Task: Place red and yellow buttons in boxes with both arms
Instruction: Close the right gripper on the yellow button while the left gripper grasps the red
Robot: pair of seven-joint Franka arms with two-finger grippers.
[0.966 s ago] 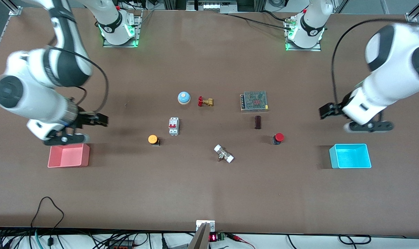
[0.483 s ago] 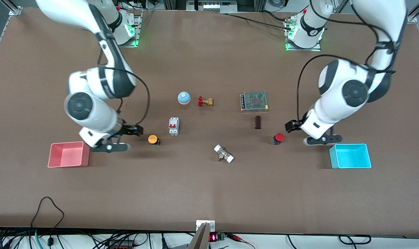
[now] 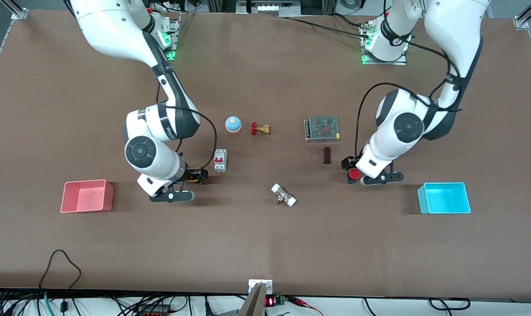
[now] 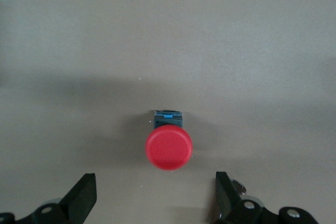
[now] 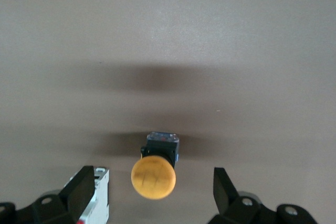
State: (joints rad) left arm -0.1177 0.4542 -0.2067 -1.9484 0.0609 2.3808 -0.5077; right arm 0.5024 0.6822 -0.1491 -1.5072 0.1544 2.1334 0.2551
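The yellow button (image 5: 153, 176), an orange-yellow cap on a dark base, stands on the table. My right gripper (image 5: 153, 196) hangs over it, open, with a finger on either side and clear of it. In the front view that gripper (image 3: 198, 174) mostly hides the button. The red button (image 4: 168, 147) stands on its dark base, and my left gripper (image 4: 155, 200) is open over it, not touching. In the front view the red cap (image 3: 354, 174) shows beside the left gripper (image 3: 349, 167). The pink-red box (image 3: 87, 196) and the cyan box (image 3: 443, 198) stand empty at the two ends of the table.
A white circuit breaker (image 3: 220, 160) stands right beside the yellow button and shows next to a right finger (image 5: 97, 198). A blue-and-cream bell (image 3: 233, 123), a brass valve (image 3: 260, 129), a mesh-topped power supply (image 3: 322, 128), a dark block (image 3: 326, 155) and a white-ended fitting (image 3: 283, 195) lie mid-table.
Both arms have swung inward from near the boxes. The right gripper now hangs over the yellow button and the left gripper over the red button. The buttons have not moved.
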